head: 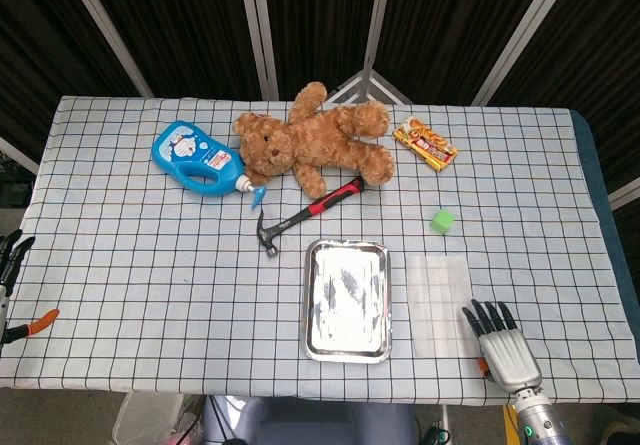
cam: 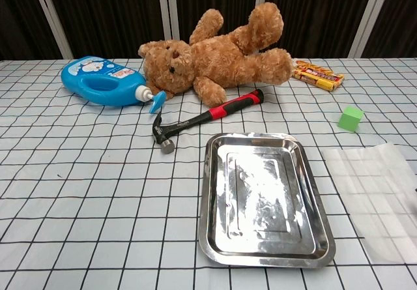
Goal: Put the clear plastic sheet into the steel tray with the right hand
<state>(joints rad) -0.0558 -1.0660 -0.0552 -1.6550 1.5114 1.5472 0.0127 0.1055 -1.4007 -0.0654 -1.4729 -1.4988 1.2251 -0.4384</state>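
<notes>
One clear plastic sheet (head: 438, 303) — lengthwise near-to-far

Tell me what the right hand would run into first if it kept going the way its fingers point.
The right hand points up the table. The clear plastic sheet lies just left of that line; the green cube lies ahead on it, though depth is unclear.

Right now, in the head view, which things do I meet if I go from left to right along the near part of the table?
Steel tray → clear plastic sheet → right hand, open near the table's front edge, just right of the sheet's near corner.
</notes>
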